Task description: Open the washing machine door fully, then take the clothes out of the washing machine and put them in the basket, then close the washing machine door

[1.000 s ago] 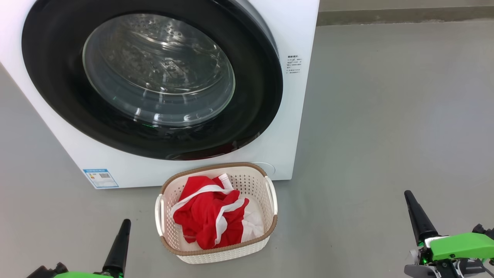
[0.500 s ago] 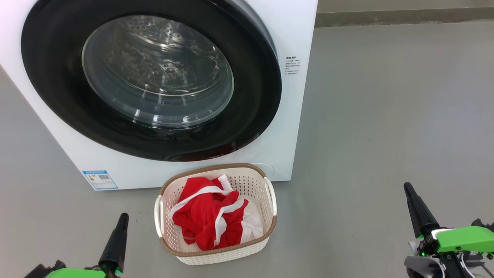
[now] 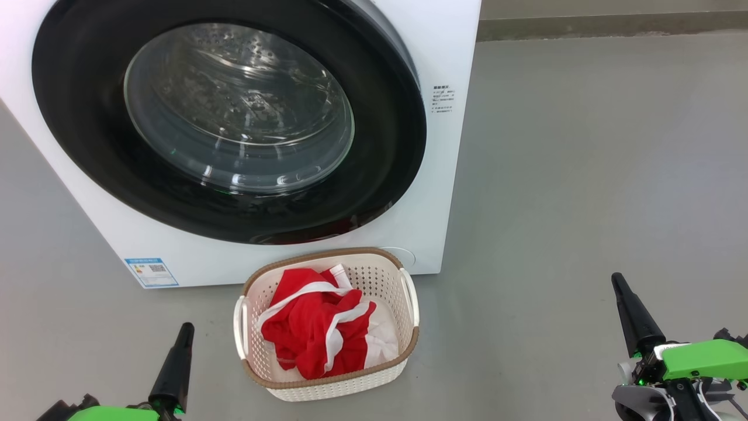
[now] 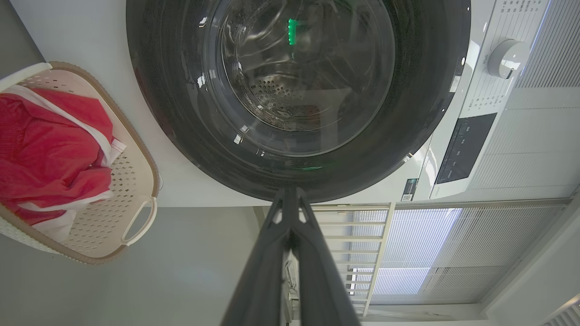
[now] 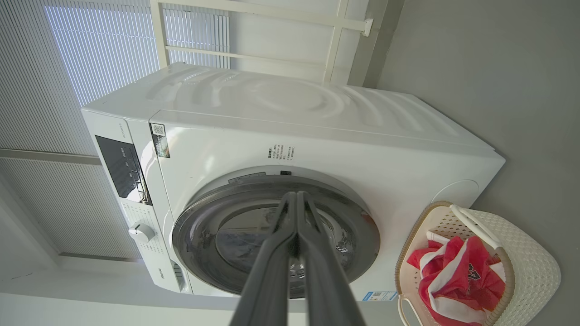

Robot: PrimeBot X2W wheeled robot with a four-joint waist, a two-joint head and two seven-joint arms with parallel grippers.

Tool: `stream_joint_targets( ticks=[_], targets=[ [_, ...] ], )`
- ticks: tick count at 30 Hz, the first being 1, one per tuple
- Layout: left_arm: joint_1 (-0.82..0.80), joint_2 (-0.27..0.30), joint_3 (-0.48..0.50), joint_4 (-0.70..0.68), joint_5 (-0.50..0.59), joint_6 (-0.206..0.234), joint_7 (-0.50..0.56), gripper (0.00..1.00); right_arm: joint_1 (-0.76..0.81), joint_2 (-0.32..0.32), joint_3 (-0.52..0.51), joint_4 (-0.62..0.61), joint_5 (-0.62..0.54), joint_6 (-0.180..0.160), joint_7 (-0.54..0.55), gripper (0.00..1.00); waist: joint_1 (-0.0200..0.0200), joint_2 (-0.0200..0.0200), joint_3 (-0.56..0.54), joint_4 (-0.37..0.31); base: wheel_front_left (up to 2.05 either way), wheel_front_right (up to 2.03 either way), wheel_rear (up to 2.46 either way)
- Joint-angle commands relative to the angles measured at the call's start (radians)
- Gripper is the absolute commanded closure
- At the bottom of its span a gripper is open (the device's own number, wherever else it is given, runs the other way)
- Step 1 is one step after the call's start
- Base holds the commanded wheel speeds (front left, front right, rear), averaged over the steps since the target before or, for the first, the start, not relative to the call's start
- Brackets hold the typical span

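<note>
Above grey floor [image 3: 584, 175], left gripper [image 3: 186, 328] and right gripper [image 3: 616, 279] are hovering closed, empty; washing machine door [image 3: 87, 146] might be resting unlatched.

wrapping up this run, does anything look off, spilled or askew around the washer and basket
Nothing stands out: the washing machine door looks shut, and the clothes lie wholly inside the upright basket.
</note>
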Motion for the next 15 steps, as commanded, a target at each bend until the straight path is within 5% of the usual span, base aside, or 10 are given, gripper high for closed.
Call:
stream_joint_targets(
  ticks=[1,15],
  targets=[
    [-0.040,0.010,0.037,-0.025,-0.004,-0.007,0.007,1.00,-0.042,-0.016,0.014,-0.029,0.003,-0.001,0.004,1.00,0.0000,0.0000,0.000,0.000,0.00,0.00,0.00],
    [-0.040,0.009,0.039,-0.025,-0.002,-0.007,0.009,1.00,-0.042,-0.015,0.013,-0.029,0.002,-0.001,0.005,1.00,0.0000,0.0000,0.000,0.000,0.00,0.00,0.00]
  ],
)
